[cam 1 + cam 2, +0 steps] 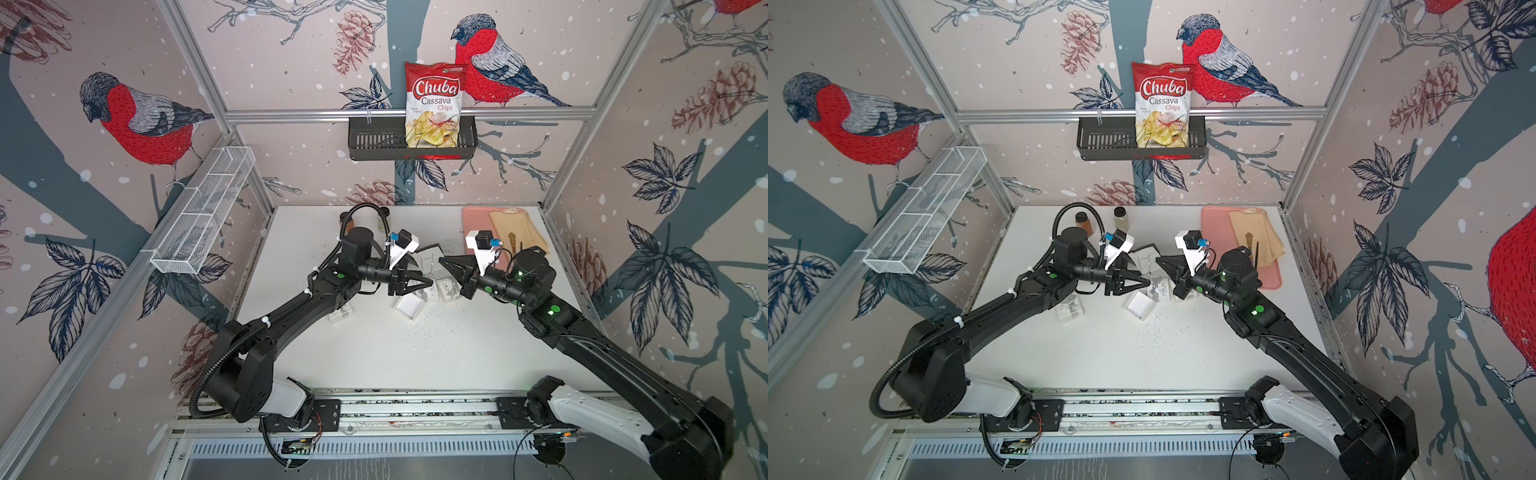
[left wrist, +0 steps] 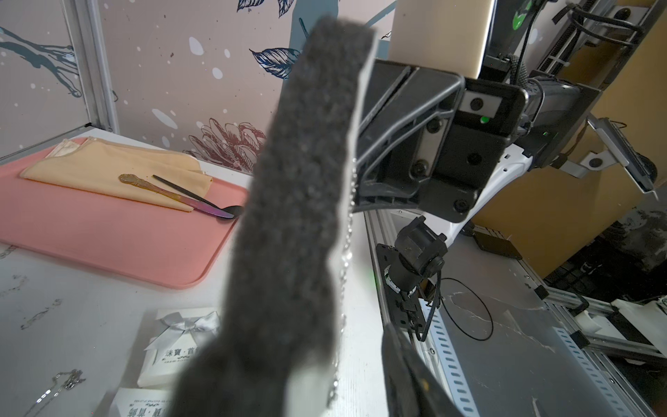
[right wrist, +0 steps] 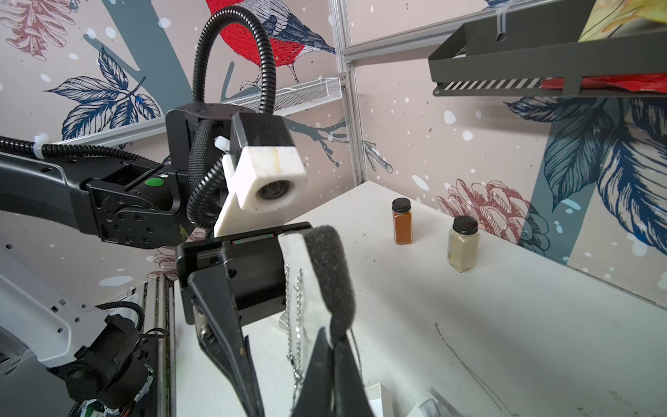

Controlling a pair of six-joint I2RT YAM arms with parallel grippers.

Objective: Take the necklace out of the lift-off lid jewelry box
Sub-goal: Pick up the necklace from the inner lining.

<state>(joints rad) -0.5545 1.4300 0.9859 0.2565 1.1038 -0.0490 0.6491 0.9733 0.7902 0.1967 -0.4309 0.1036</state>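
Foam comes first: the dark foam insert [image 2: 296, 216] runs blurred up the middle of the left wrist view, with the necklace [image 2: 347, 252] hanging as a fine silver chain down its right edge. Your right hand [image 1: 445, 262] is clamped shut on that insert. In the right wrist view it pinches the lower edge, so the white card face and the chain stand upright and exposed. Read that as the reason for the hold: one hand steadies the carrier, raised off the counter [image 1: 415, 357], so the other can work the chain free.

Your left hand [image 1: 428, 283] appears to straddle the insert. One finger stands off the chain side and the other is hidden behind foam, so though the hand is about half open, you cannot tell whether it holds anything.

An open half of the jewelry box [image 1: 409, 308] lies just below the hands in a top view. Both arms reach in from the lower corners, forearms rising, hands nearly level and tip to tip at mid-frame.
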